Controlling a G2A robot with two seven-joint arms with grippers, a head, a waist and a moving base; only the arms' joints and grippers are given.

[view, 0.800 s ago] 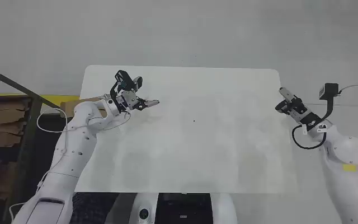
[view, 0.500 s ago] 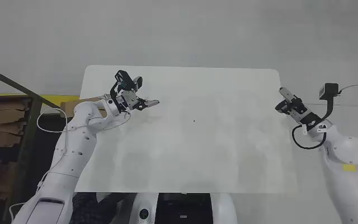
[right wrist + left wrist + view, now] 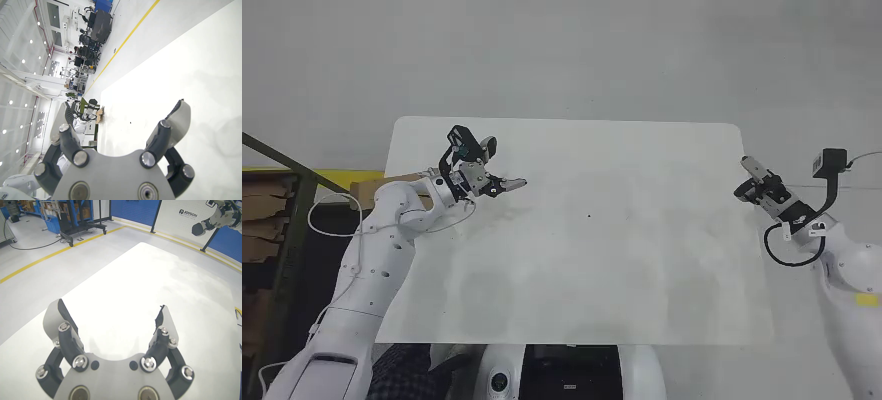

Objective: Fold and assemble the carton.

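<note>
Carton (image 3: 364, 187), top view: brown cardboard just off the left edge of the table (image 3: 592, 300), behind the left arm; left gripper (image 3: 510, 185) over the table's left part, right gripper (image 3: 748, 166) at its right edge, both placed exactly as in the earlier frames. Left wrist view: left gripper (image 3: 111, 303) spread wide, holding nothing, above the tabletop. Right wrist view: right gripper (image 3: 123, 102) likewise wide apart and unladen; carton (image 3: 99, 113) at the far table edge. No change, hence, by judgement, folding not yet begun, with fetching the carton the likely first step.
</note>
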